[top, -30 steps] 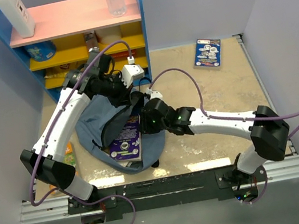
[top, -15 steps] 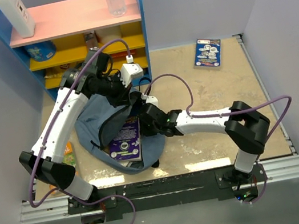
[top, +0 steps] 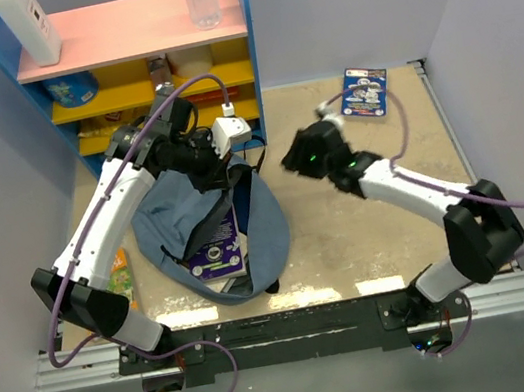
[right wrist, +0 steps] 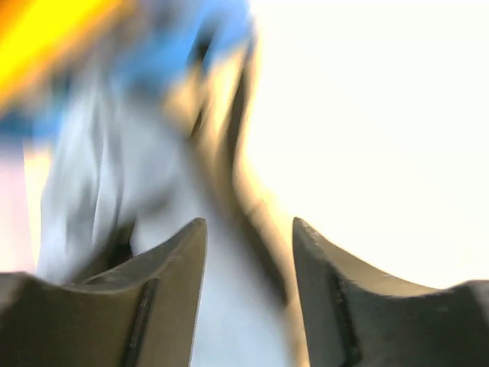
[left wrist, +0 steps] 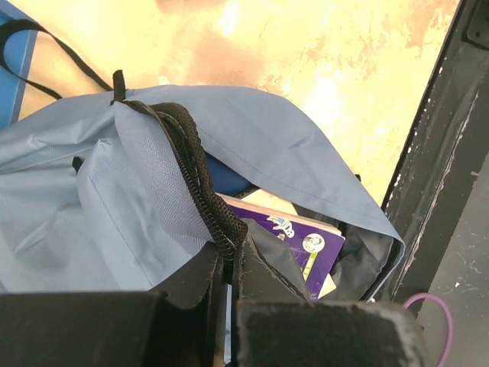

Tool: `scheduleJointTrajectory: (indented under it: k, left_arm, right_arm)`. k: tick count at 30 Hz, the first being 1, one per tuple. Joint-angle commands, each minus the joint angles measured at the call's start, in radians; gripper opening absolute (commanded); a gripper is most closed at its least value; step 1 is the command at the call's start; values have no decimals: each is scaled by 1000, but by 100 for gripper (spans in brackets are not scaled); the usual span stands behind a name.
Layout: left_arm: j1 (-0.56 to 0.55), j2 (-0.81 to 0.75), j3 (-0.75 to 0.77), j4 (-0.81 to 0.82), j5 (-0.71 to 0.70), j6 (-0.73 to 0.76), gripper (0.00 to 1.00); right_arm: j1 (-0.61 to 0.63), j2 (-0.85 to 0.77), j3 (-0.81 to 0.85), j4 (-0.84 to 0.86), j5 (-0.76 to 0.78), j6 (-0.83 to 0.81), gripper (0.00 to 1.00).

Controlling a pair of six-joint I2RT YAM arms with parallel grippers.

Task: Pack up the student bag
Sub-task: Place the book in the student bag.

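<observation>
Overhead camera looks steeply down from high at the near edge, taking in the whole table (top: 379, 226). Left wrist camera sits very close above the student bag (left wrist: 267, 145), which also shows overhead. Right wrist camera looks past the right gripper (right wrist: 249, 229); the rest is blurred.

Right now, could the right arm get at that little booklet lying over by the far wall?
Probably yes. The right claw is open and empty, and the booklet lies flat on bare table with nothing between them. The left claw pinching the bag is well clear.
</observation>
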Motion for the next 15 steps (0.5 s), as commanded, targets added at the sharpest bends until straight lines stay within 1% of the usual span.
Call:
scheduleJointTrajectory:
  k: [1,2,3,5,6,7,11,12,13,14,15]
  left_arm:
    - [-4,-41,-11,73,64,22,0]
    - [-6,-40,-7,74,63,26,0]
    - [-4,-37,-7,73,63,28,0]
    - [-4,-34,-10,73,61,37,0]
    - [-4,-32,-12,73,61,40,0]
    - [-4,-32,-15,73,61,42,0]
    - [-4,-28,-59,85,75,51,0]
    - [-4,-28,-70,90,78,51,0]
    - [-4,-29,-84,99,87,52,0]
    - [-4,-29,-110,102,89,55,0]
    - [-4,-28,-121,104,90,58,0]
  right_arm:
    - [-209,-21,75,-41,8,-69,55]
    - [-225,-2,103,-70,43,-80,58]
    - [-240,43,134,-89,127,-83,61]
    - [-294,97,217,-95,199,-87,68]
    - [-314,145,238,-91,226,-87,69]
    - [-349,172,287,-87,283,-87,70]
    - [-388,271,364,-26,408,-66,72]
    - [-392,292,381,-28,422,-45,72]
    - [-401,336,431,-37,440,7,73]
    - [-406,367,465,-90,451,49,77]
    - [-414,396,544,-134,463,96,80]
